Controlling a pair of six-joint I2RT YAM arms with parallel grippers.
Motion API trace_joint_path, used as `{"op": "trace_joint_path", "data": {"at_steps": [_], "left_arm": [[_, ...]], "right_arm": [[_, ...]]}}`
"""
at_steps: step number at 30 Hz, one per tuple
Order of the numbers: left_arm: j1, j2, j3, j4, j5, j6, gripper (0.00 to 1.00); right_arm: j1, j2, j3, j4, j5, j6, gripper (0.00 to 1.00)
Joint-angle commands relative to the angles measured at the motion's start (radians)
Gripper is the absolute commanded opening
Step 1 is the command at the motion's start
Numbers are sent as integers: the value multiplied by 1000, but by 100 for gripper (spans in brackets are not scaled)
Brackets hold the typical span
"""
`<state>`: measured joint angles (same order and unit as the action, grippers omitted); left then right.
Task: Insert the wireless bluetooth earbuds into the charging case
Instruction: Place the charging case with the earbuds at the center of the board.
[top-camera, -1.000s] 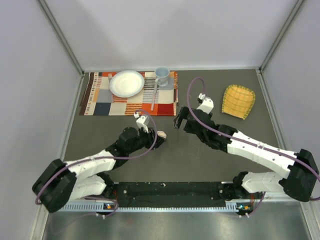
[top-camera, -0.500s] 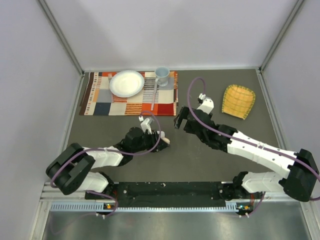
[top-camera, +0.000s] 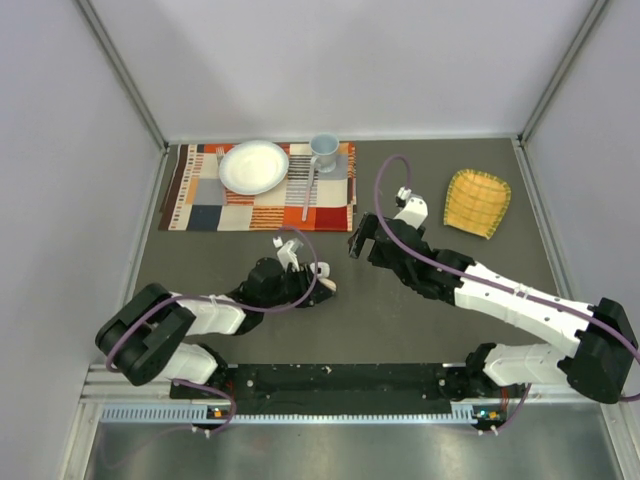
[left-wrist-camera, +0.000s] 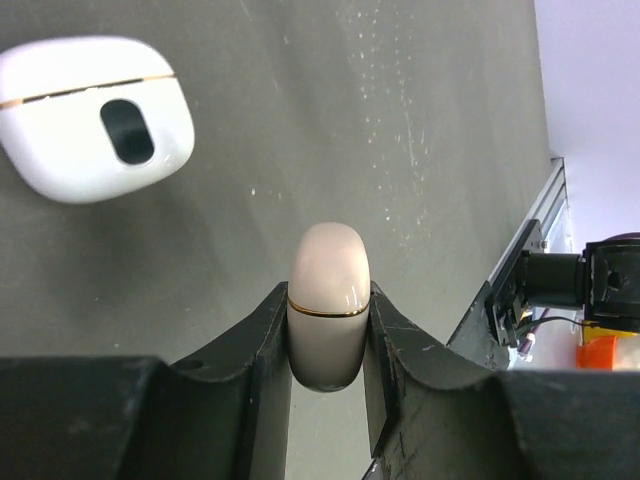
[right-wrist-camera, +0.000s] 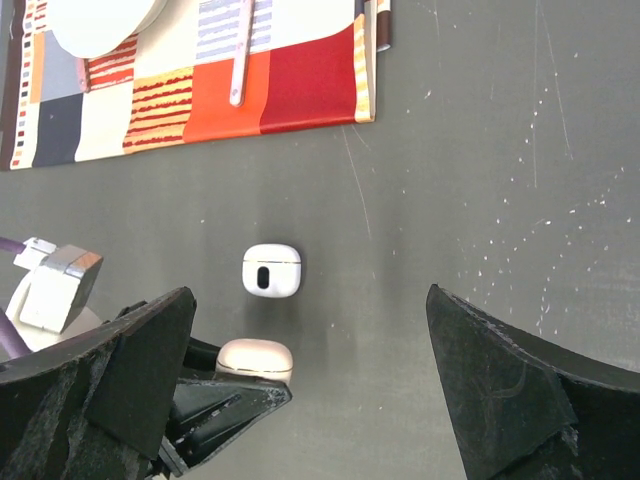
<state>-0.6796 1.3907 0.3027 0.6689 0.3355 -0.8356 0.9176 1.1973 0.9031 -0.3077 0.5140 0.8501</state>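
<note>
In the last second the left arm has folded its shoulder in, and the left claw has come down and a little nearer. It has stayed clamped on the cream case, pinching its sides. The right claw has not moved; it hangs with its jaws spread wide and nothing in them, just right of the left one.

My reading is that the cream case is only being repositioned. Its lid is shut along the gold seam, so no bud can go in until it is opened — probably the job the idle right claw is waiting for. Whether the case rests on the table or hangs above it, I cannot tell.

There are two cases. The second is a white case, also shut, lying on the table just beyond the cream one on the far side. No earbuds show in any view — they may be hidden.

Far left lie one striped placemat, one plate, one mug and two utensils. Far right lies one yellow cloth.
</note>
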Motion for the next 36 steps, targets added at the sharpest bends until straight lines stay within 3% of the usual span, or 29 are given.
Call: {"op": "trace_joint_path", "data": {"at_steps": [1, 20, 36], "left_arm": [[3, -28, -17, 15, -10, -3, 0], [2, 128, -73, 233, 25, -123, 3], [2, 186, -105, 333, 31, -195, 21]], "right_arm": [[-6, -41, -6, 1, 14, 21, 99], [-14, -41, -9, -1, 30, 60, 99], [-34, -77, -62, -1, 23, 145, 99]]}}
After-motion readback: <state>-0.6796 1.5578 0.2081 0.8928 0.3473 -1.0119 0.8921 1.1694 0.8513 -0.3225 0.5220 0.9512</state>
